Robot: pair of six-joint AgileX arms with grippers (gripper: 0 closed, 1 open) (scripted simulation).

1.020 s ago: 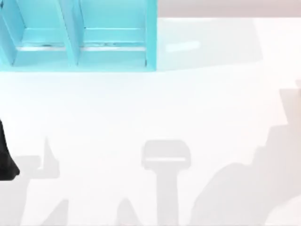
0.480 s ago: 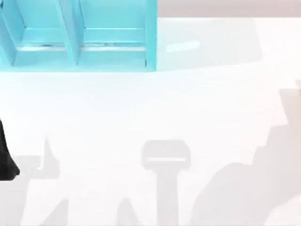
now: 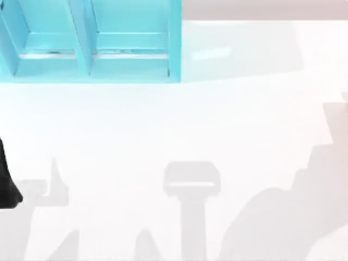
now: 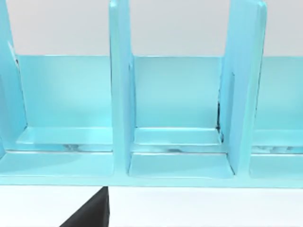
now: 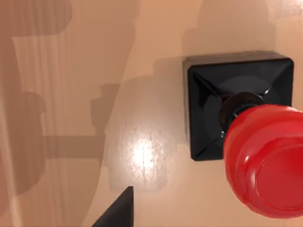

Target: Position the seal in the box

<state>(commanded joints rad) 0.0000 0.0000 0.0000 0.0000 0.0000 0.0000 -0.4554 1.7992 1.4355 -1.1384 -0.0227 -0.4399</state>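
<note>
The seal (image 5: 210,90) stands upright on a tan wooden surface, seen from straight above in the right wrist view: a black square base with a glossy red knob (image 5: 265,161) on top. A dark edge of my right gripper (image 5: 118,212) shows beside it, apart from the seal. The box (image 3: 174,43) is a turquoise rack with upright dividers, at the table's far left in the top view. The left wrist view faces its open compartments (image 4: 180,142), with a dark edge of my left gripper (image 4: 90,213) in front of them. Nothing lies in those compartments.
The white tabletop (image 3: 179,119) carries grey shadows of the arms along its near side. A black part of my left arm (image 3: 6,187) pokes in at the left edge. The turquoise dividers (image 4: 120,94) stand tall between compartments.
</note>
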